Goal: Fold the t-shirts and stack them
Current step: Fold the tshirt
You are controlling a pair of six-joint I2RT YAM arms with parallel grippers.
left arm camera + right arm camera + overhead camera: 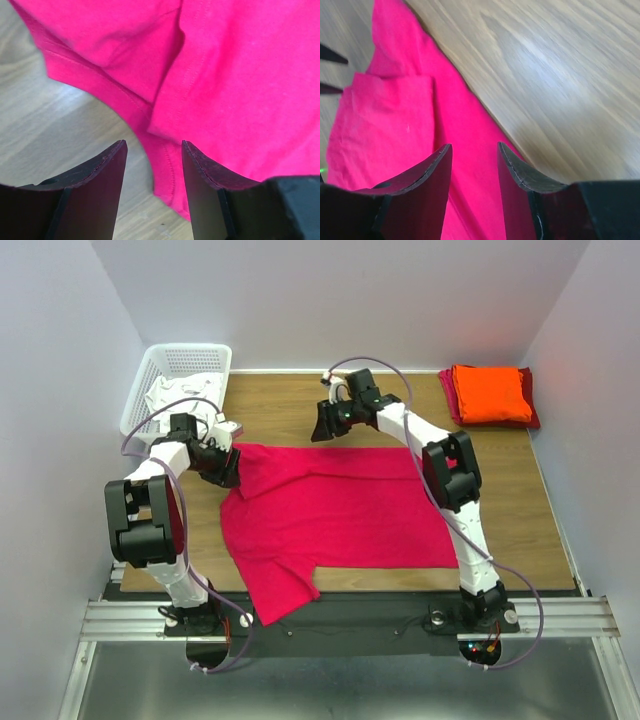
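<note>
The pinkish-red t-shirt (340,520) lies spread across the middle of the table (300,400), mostly flat, with one sleeve reaching past the near edge on the left side. Its far left corner is doubled over on itself. The orange t-shirt (490,393) is folded into a neat rectangle at the far right corner and sits on top of the folded darker red t-shirt (533,412), which shows only as a rim around it.

A white slotted basket (190,360) stands at the far left corner, with crumpled white cloth (175,398) inside it.

The left gripper (153,145) is at the doubled-over left corner of the pinkish-red shirt. Its jaws stand apart, with a stitched hem and bare wood visible in the gap, and nothing is pinched. The right gripper (474,146) is over the shirt's far edge, its jaws likewise parted and holding nothing.

The top view alone shows the basket, the stack and the shirt's whole outline. The left wrist view shows what it cannot: one layer of cloth lying over another, with seam stitching along the curved edge. The right wrist view shows a flat folded flap beside a diagonal cloth edge, and blurred wood grain beyond
</note>
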